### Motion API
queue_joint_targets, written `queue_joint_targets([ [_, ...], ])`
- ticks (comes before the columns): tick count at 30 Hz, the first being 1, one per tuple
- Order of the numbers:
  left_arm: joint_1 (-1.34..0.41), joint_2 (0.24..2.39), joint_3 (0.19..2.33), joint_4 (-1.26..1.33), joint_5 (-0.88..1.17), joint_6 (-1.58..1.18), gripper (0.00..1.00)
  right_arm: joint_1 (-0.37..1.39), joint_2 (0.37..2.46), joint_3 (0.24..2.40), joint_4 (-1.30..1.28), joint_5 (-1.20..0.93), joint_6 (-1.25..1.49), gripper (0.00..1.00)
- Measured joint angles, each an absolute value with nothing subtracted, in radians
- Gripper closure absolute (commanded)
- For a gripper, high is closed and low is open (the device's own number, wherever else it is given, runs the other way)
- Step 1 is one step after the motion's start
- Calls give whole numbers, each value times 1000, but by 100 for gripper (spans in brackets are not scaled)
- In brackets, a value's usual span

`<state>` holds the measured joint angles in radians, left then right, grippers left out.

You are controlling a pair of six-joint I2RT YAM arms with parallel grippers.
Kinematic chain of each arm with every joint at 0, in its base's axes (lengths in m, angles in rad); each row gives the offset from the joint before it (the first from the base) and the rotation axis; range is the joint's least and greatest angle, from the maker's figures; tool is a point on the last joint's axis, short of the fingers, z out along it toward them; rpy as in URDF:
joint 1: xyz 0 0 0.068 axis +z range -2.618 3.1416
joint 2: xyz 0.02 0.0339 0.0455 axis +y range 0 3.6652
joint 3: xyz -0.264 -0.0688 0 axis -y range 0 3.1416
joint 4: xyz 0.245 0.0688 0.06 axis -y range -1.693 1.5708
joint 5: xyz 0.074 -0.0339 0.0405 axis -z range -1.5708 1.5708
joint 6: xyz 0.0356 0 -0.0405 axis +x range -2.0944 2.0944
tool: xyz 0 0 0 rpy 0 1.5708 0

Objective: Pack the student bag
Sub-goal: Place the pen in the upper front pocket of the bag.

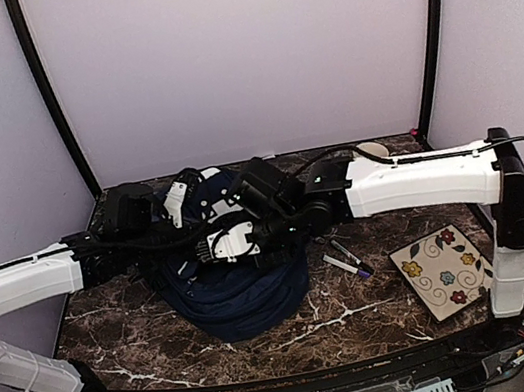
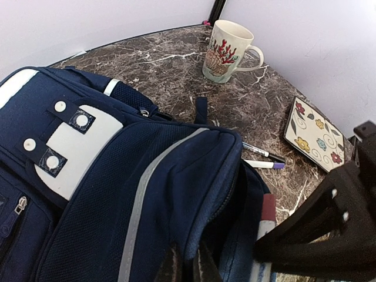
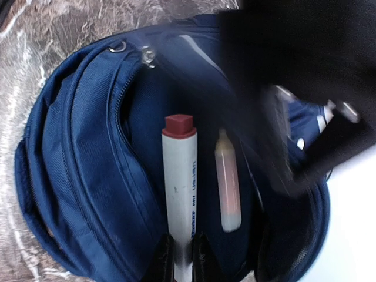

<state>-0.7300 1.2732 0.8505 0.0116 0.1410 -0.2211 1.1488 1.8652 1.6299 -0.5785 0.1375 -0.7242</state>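
Right tool [image 3: 182, 259] clamps a red-capped marker [image 3: 179, 176] over the open student bag [image 1: 239, 296], mid-surface [image 1: 365, 318]. Left tool [image 2: 187, 263] pinches the rim. A pale tube [image 3: 228, 188] is inside and two pens [image 1: 347, 260] wait outside, so packing looks partway.

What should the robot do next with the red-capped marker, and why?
Probably lower it a little further into the bag, then let go. The right jaws are shut on the marker, which points cap-first over the open pocket of the student bag. The left jaws pinch the pocket's edge, which seems to keep it open. The marker looks lined up but not yet released.
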Motion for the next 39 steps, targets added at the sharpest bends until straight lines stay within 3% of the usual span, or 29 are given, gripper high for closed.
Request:
queue_joint_targets([
  [17,-722,1244,850,-18,157,-218,100,1190,2008,1517,-250,411,-999,96],
  [23,-720,1243,851,-23,161,-218,100,1174,2069,1526,-145,432,-1059,81],
  [26,-717,1243,850,-25,157,-216,100,1168,2093,1495,12,474,-1122,66],
  [31,-709,1227,851,-26,149,-213,100,1166,2092,1485,99,502,-1145,64],
  [39,-709,1219,850,-33,145,-209,100,1166,2010,1460,-3,455,-1025,63],
])
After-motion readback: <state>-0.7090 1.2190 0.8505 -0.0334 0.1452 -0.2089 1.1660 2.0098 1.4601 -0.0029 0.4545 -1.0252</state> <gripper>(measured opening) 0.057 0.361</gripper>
